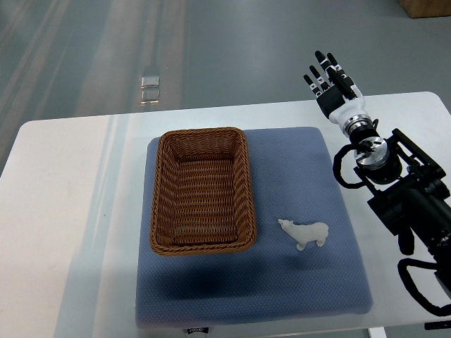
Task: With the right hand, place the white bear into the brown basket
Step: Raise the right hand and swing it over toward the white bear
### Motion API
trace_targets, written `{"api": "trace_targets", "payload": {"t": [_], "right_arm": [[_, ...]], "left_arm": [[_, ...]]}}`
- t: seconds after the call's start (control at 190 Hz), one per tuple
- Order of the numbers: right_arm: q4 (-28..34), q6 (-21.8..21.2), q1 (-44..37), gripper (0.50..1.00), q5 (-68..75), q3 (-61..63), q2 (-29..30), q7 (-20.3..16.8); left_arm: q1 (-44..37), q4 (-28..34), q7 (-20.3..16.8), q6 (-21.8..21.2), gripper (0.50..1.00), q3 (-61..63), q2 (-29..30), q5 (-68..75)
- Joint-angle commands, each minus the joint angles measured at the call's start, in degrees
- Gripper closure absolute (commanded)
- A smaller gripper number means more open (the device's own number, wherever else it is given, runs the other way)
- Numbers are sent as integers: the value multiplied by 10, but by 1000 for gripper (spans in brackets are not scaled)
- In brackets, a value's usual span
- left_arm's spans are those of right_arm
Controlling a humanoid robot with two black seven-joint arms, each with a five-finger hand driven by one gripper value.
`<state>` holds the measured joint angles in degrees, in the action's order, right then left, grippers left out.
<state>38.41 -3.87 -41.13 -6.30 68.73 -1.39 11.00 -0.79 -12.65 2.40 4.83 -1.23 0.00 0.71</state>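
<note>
White bear (pixel 304 233): lying on blue mat (pixel 331 211), well below and left of right hand (pixel 331 79), ungrasped. Brown basket (pixel 202 190): empty, farther left. Right hand: fingers extended, holding nothing. Reach, grasp, transfer all outstanding.

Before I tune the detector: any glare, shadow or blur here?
Top view: sharp throughout; a glare streak crosses the white table at left; soft shadows lie under the brown basket and white bear; the right robot hand is crisp.
</note>
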Motion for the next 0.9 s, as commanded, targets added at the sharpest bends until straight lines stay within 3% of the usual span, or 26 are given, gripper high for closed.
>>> {"api": "trace_targets", "payload": {"t": [0.0, 0.559, 0.796, 0.896], "right_arm": [[1, 0, 0, 576, 0, 0, 1, 0], [4, -4, -16, 576, -23, -32, -10, -13], [13, -8, -100, 576, -119, -180, -94, -45], [19, -35, -149, 576, -180, -259, -138, -69]], "left_arm": [[0, 0, 1, 0, 500, -1, 0, 0], [0, 1, 1, -1, 500, -2, 0, -1], [1, 0, 1, 0, 500, -1, 0, 0], [2, 0, 1, 0, 500, -1, 0, 0]]}}
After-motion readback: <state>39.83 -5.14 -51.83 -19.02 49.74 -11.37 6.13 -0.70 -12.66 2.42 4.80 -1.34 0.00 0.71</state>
